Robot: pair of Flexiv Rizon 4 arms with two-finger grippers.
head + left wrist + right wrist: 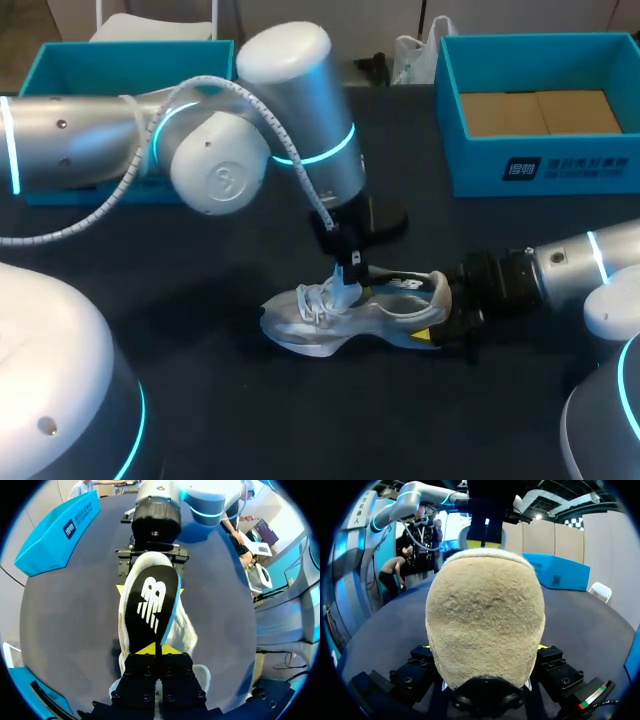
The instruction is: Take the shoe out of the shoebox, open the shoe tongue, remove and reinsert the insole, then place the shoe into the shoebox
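Near the middle of the table (220, 400) lies the shoe (350, 315), out of the shoebox (545, 165) at the far right corner. The right gripper (445, 318) clamps its heel from both sides. The left gripper (347, 272), fingers almost together, is at the tongue and the middle of the insole (152, 602). Removal or reinsertion seems underway, I cannot tell which. Boxing the shoe remains.

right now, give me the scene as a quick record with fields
shoe: upright on the table, outside both boxes
insole: black, over the shoe opening, front end hidden inside the shoe
left gripper: above the laces, shut, at the tongue
right gripper: shut on the shoe's heel
right box: open, far right, no shoe inside
left box: far left, partly behind the left arm
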